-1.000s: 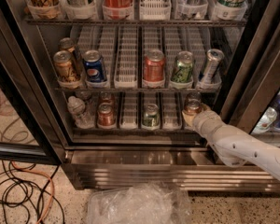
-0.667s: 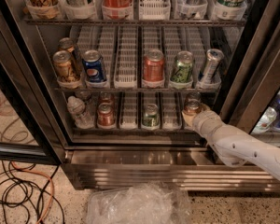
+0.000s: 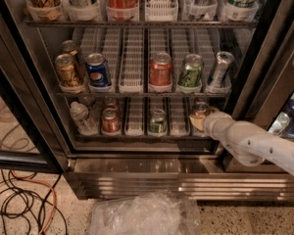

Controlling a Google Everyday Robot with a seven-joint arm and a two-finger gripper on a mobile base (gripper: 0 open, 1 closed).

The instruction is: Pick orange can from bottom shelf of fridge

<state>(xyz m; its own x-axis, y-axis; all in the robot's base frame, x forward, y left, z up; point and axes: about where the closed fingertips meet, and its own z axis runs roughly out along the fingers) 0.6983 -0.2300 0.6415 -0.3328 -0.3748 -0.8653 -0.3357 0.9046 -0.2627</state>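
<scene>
One copper-orange can (image 3: 201, 109) w/ silver rim, pincer (image 3: 197, 121) beside.

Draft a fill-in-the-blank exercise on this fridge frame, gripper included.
1. The gripper is at the orange can, at the ____ end of the bottom shelf of the fridge.
2. Between the red can and the orange can stands a ____ can.
3. The bottle stands at the shelf's ____ end.
4. A clear bag lies on the ____ before the fridge.
Missing words: right; green; left; floor.
</scene>
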